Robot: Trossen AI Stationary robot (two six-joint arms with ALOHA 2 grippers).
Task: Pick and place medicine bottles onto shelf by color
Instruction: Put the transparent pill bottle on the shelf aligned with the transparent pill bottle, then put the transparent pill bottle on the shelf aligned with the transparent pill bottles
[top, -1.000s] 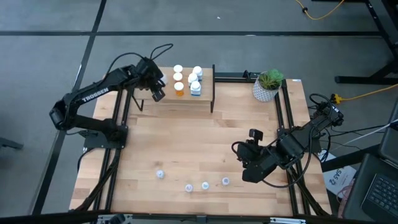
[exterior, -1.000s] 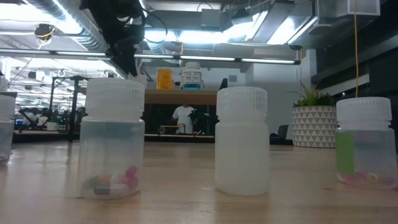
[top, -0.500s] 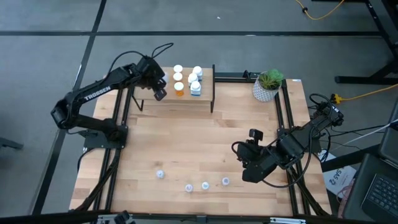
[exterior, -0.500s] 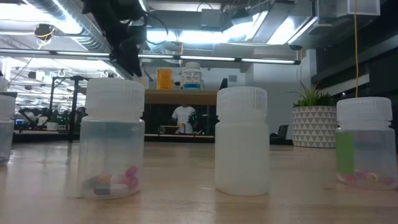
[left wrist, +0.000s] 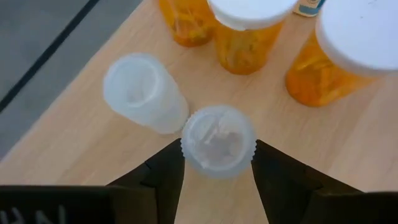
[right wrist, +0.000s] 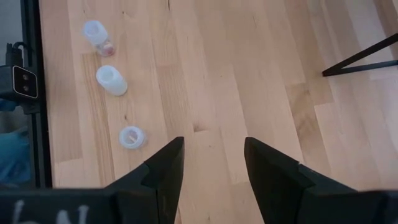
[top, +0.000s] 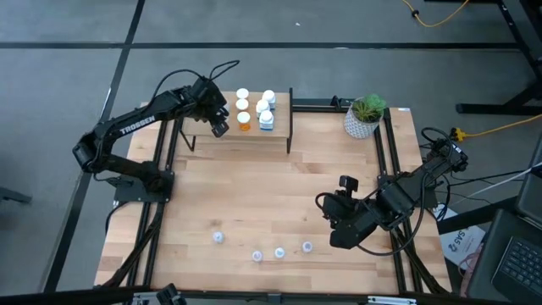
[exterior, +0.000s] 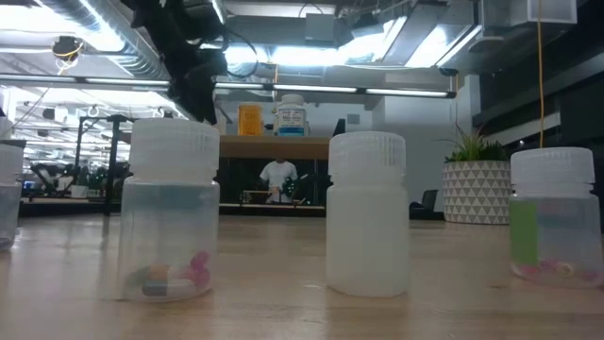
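The left end effector (left wrist: 217, 177) is hovering over the shelf (top: 279, 127), its fingers flanking a pale vial (left wrist: 217, 140) standing beside a second vial (left wrist: 144, 92) and the orange bottles (left wrist: 252, 38); whether it is pinching or letting go, I cannot tell. Any sideways drift could be toppling those close neighbours. The right end effector (right wrist: 211, 171) is waiting spread over the surface (top: 279, 186), near four loose vials (top: 279, 252).

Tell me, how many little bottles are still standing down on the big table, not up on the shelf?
4, in a loose row near the table's front edge. None looks hidden there.
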